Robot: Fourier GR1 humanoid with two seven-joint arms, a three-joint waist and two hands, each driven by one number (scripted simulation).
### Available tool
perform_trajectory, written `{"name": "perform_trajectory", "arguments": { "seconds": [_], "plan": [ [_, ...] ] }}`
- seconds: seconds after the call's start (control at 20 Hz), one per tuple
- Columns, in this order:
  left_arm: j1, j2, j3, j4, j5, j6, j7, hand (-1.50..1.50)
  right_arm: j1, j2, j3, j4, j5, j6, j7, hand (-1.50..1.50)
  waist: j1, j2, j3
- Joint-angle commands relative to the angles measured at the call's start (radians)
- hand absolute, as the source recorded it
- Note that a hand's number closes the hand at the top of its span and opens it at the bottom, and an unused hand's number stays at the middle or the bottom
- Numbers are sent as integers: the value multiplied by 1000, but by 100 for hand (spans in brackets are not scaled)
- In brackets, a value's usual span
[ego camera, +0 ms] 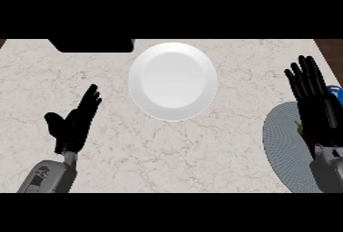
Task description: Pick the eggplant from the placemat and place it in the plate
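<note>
Fingers of my right hand [316, 102] were straight and held close together, pointing toward the top of the frame, hovering over the grey placemat [285, 149] at the right edge. Just beside that hand, a sliver of the eggplant [299, 128] showed on the placemat, mostly hidden behind my palm. At lower left, my left hand [72, 124] rested open, fingers straight, thumb out. In the upper middle, the white plate [173, 81] sat on the marble table [167, 154].

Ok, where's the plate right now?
In the head view the white plate sits top centre on the counter, between the two hands, left of the placemat.
</note>
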Motion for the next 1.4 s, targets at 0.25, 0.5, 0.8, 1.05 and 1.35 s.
{"name": "perform_trajectory", "arguments": {
  "seconds": [0.25, 0.5, 0.8, 1.05, 1.35],
  "plan": [
    [75, 112, 35, -11, -68, -42, -121, 0, -46, -119, 94, 137, 11, 99, 335, 150, 59, -38, 36],
    [117, 73, 31, 0, -45, -66, -146, 0, 103, -68, 93, 182, 371, -219, -12, -150, 32, -39, 38],
    [79, 97, 98, 37, -40, -114, -136, 0, 268, -85, 92, 53, 475, -258, -134, -150, 18, -40, 37],
    [97, 63, 98, -6, -64, -93, -123, 0, 356, -154, 4, -35, 520, -288, -82, -150, 19, -41, 37],
    [131, 64, 85, -9, -75, -107, -139, 0, 425, -380, -21, -139, 619, -191, 190, -150, 17, -41, 35]
  ]
}}
